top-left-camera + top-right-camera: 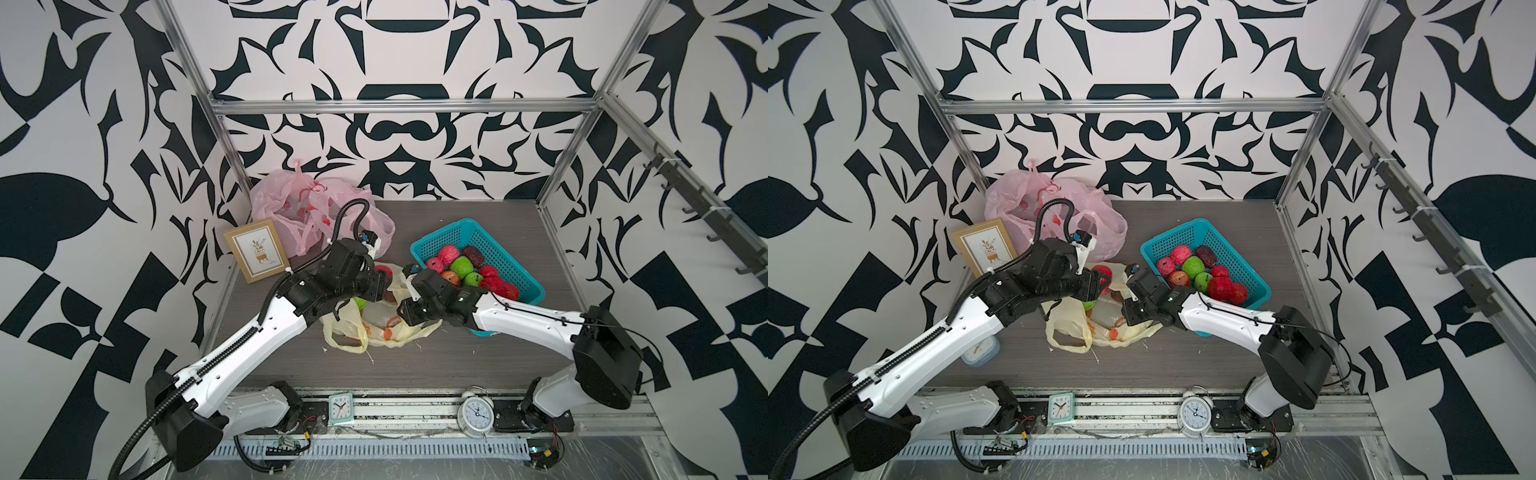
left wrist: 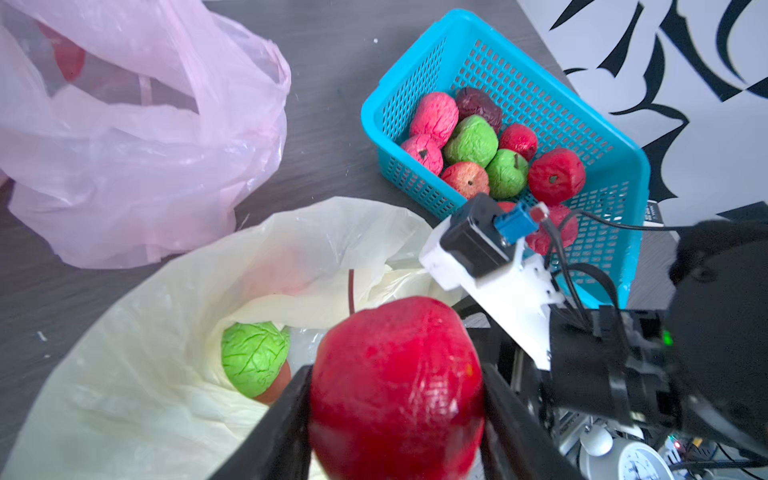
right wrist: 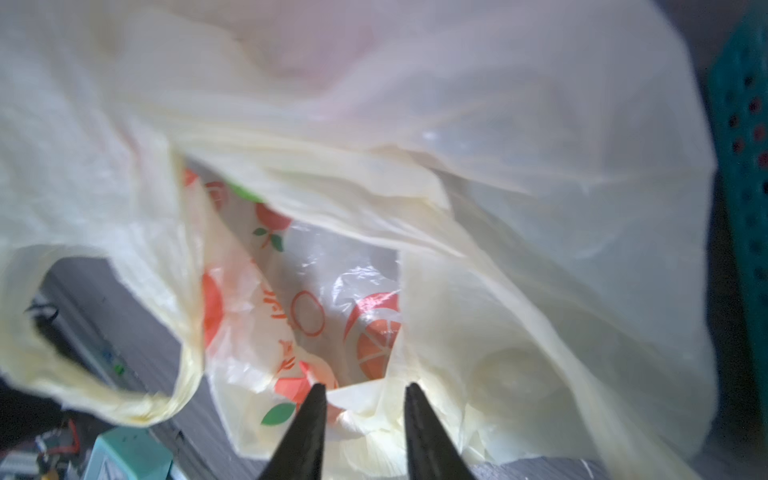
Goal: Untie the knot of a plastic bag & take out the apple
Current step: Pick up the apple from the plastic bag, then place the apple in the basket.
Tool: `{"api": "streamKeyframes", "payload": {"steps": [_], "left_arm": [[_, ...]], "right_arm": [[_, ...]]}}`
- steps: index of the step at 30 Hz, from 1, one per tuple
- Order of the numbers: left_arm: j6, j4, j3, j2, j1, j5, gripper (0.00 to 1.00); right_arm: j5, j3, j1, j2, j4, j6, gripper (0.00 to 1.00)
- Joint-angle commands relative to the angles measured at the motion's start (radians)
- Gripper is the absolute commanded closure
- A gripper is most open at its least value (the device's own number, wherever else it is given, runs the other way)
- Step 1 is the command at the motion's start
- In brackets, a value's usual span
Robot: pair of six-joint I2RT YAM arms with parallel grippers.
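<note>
Apple (image 2: 395, 353), glossy red, sits pinched in the left pincer (image 2: 397, 374) above the bag's (image 2: 145, 374) open mouth, mid-tabletop (image 1: 415, 361). Basket (image 1: 440, 241) crowds the right; open tabletop lies nearer. Right pincer (image 3: 365, 388) is spread at the bag's right edge.

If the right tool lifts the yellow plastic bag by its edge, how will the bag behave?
Probably floppy: the yellow plastic bag lies crumpled and folded. It would likely sag unevenly, since a green apple sits inside. Its thin, translucent film may tear.
</note>
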Motion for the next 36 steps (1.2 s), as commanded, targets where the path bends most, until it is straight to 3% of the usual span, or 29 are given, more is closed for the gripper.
{"api": "streamKeyframes", "payload": {"steps": [1, 3, 5, 12, 14, 19, 26, 36], "left_arm": [[0.038, -0.017, 0.054, -0.012, 0.017, 0.052, 0.43], [0.051, -0.006, 0.093, 0.007, 0.022, 0.089, 0.43], [0.070, 0.017, 0.130, 0.041, 0.025, 0.121, 0.43], [0.101, 0.154, 0.256, 0.255, 0.039, 0.230, 0.43], [0.102, 0.177, 0.312, 0.341, 0.039, 0.275, 0.44], [0.104, 0.158, 0.464, 0.553, 0.027, 0.369, 0.44], [0.106, 0.138, 0.625, 0.805, -0.036, 0.408, 0.44], [0.112, 0.094, 0.790, 1.028, -0.114, 0.446, 0.44]], "right_arm": [[-0.127, 0.006, 0.000, -0.130, 0.055, -0.083, 0.59], [-0.154, 0.007, -0.004, -0.195, 0.043, -0.103, 0.58], [-0.103, 0.015, -0.013, -0.275, 0.008, -0.117, 0.58], [0.387, 0.117, -0.107, -0.457, -0.268, -0.094, 0.58], [0.442, 0.126, -0.145, -0.487, -0.311, -0.098, 0.58], [0.467, 0.106, -0.250, -0.546, -0.349, -0.098, 0.58], [0.457, 0.069, -0.317, -0.554, -0.365, -0.100, 0.57], [0.454, 0.043, -0.365, -0.562, -0.355, -0.099, 0.56]]}}
